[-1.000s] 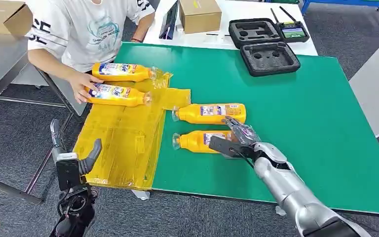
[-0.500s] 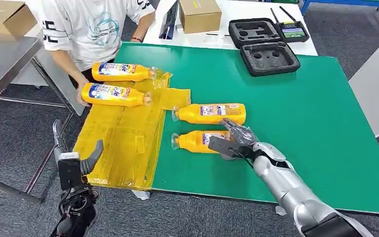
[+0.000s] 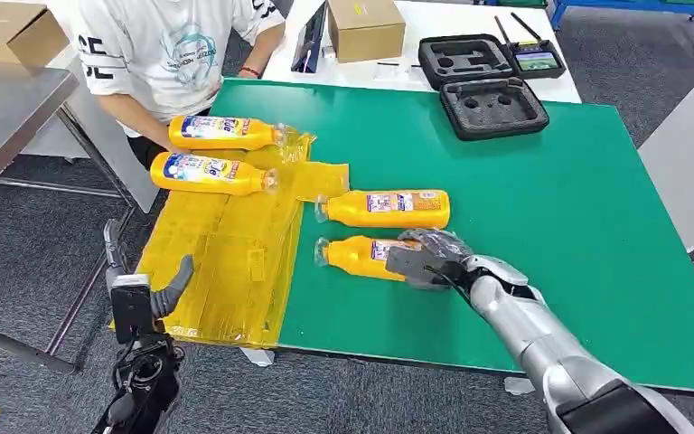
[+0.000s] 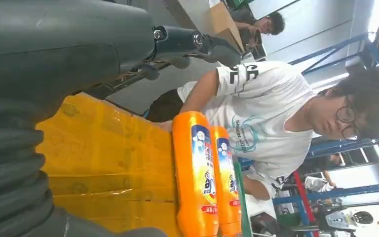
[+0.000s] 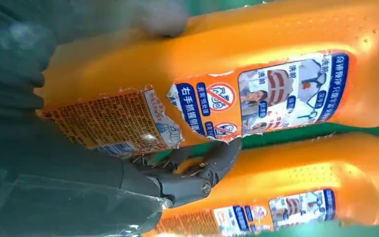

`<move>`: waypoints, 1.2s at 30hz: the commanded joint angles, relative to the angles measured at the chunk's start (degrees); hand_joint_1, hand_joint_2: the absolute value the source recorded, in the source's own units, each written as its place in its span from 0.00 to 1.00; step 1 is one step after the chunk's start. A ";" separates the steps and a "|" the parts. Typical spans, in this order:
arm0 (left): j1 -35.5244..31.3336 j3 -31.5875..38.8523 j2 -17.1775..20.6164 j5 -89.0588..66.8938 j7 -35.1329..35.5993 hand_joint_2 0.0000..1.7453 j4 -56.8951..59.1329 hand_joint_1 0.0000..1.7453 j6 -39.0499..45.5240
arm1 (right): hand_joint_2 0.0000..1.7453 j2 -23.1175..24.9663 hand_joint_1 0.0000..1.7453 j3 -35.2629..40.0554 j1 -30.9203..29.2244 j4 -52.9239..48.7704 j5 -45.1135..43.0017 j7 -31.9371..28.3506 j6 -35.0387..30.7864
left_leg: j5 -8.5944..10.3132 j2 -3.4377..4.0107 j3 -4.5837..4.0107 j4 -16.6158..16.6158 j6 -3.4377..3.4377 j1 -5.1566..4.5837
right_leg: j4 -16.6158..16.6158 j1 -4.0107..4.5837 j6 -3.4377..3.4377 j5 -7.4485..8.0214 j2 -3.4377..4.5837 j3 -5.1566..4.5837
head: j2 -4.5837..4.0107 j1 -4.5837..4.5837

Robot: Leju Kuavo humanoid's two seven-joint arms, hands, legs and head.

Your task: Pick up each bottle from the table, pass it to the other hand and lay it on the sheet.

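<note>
Two orange bottles lie on the green table (image 3: pixel 551 226): a far one (image 3: pixel 384 208) and a near one (image 3: pixel 357 256). My right hand (image 3: pixel 429 258) lies over the near bottle's base end and grips it with its fingers curled round. In the right wrist view the gripped bottle (image 5: pixel 256 54) is close up, with a dark finger (image 5: pixel 217 163) between it and the other bottle (image 5: pixel 301 168). Two more bottles (image 3: pixel 221 132) (image 3: pixel 208 173) lie on the yellow sheet (image 3: pixel 226 262). My left hand (image 3: pixel 140 294) hangs beside the table's left edge, fingers apart, holding nothing. Its wrist view shows the sheet (image 4: pixel 103 163) and the two bottles on it (image 4: pixel 195 173) (image 4: pixel 227 182).
A person in a white shirt (image 3: pixel 172 50) sits at the table's far left corner. Black foam cases (image 3: pixel 492 107) (image 3: pixel 470 56), a handset (image 3: pixel 535 56) and a cardboard box (image 3: pixel 366 27) stand at the back. A grey table (image 3: pixel 0 117) is to the left.
My right hand has come down and closed its fingers round the near bottle. The person nudged the second bottle on the sheet and drew the hand away.
</note>
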 commanded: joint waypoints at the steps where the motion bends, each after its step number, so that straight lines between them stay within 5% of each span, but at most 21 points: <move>1: -2.69 -1.42 0.20 0.50 0.13 1.00 5.11 0.00 0.00 | 1.00 -1.08 1.00 5.08 -0.70 5.83 0.49 0.19 2.46 | -0.04 -0.11 0.23 -0.07 0.03 0.02 | -0.09 0.05 -0.08 -0.06 -0.13 0.28 | 0.00 0.00; 17: -2.76 -2.02 0.16 0.54 0.13 1.00 5.12 0.00 -0.17 | 1.00 -1.11 1.00 4.55 -0.08 4.72 -4.24 -4.84 3.68 | -0.05 -0.11 0.36 -0.08 0.04 0.02 | -0.11 0.05 -0.10 -0.07 -0.15 0.42 | 0.00 0.00; 24: -0.94 -1.21 -0.63 2.97 0.13 1.00 1.77 0.00 -2.92 | 1.00 3.29 1.00 -8.21 9.08 -9.64 -25.22 -24.36 2.41 | -0.13 0.03 0.48 -0.11 0.03 0.06 | -0.14 0.10 -0.14 -0.11 -0.01 0.51 | 0.00 0.02; 30: 2.53 -1.24 -1.29 6.84 0.13 1.00 -3.65 0.00 -8.80 | 1.00 7.13 1.00 -10.73 13.26 -22.35 -32.97 -24.66 -0.72 | -0.26 0.23 0.28 0.03 0.03 0.01 | 0.08 0.06 -0.15 -0.19 0.21 0.20 | 0.00 0.00; 36: 4.75 -2.08 -1.46 9.61 0.65 1.00 -8.39 0.00 -12.06 | 1.00 9.03 1.00 -9.64 13.63 -22.64 -33.01 -24.66 -4.26 | -0.17 0.09 0.12 0.02 0.04 0.02 | 0.03 0.06 -0.12 -0.14 0.08 0.10 | 0.00 0.02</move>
